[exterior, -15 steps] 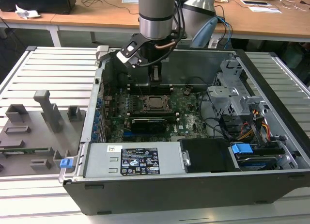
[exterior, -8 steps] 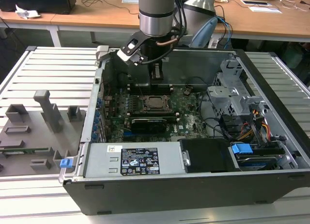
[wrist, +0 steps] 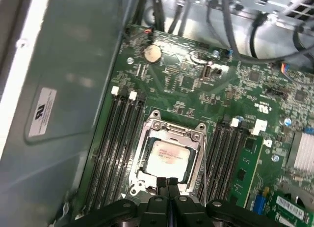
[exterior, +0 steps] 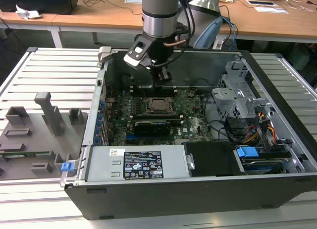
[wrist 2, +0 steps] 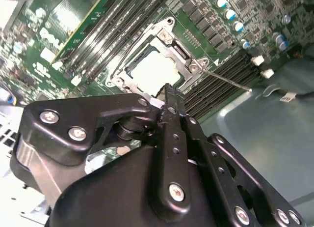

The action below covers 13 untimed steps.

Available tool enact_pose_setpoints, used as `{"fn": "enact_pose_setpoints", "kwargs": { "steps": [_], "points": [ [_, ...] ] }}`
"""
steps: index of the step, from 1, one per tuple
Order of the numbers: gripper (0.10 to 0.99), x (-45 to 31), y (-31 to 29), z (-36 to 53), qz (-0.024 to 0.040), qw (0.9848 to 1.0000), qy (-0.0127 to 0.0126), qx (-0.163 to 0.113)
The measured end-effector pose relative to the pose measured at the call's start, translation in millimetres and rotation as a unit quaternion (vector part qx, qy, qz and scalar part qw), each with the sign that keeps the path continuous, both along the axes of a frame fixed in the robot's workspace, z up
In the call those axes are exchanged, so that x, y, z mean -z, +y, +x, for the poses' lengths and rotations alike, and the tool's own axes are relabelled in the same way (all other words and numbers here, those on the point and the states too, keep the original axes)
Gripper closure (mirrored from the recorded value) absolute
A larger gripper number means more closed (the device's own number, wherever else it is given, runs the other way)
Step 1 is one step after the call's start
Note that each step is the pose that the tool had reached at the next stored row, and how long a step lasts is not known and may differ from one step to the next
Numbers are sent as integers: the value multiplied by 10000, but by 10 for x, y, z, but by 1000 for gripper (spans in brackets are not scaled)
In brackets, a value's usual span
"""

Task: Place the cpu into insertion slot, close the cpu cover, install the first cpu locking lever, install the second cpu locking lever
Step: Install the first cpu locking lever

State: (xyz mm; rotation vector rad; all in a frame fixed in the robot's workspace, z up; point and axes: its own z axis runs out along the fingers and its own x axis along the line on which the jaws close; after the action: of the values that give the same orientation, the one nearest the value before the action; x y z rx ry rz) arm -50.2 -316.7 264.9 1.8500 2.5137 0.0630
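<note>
The grey cylindrical metal robot arm (exterior: 159, 13) drops straight down, with its black wrist directly above the gripper. The black two-fingered gripper (exterior: 162, 79) points downward. In both wrist views its slim fingers (wrist 2: 171, 103) lie pressed flat against each other, tip to tip.

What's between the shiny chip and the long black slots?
In the first wrist view, the metal edge of the cpu cover lies between the cpu and the black slots on either side.
</note>
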Motion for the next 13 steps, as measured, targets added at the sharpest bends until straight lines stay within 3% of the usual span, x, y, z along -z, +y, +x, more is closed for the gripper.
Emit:
{"fn": "enact_pose_setpoints", "kwargs": {
  "steps": [6,9,13],
  "points": [
    [980,1,0,-12,0,9993,0,-364],
    [980,2,0,-13,0,9977,0,-678],
    [980,2,0,-13,0,9942,0,-1074]
  ]
}}
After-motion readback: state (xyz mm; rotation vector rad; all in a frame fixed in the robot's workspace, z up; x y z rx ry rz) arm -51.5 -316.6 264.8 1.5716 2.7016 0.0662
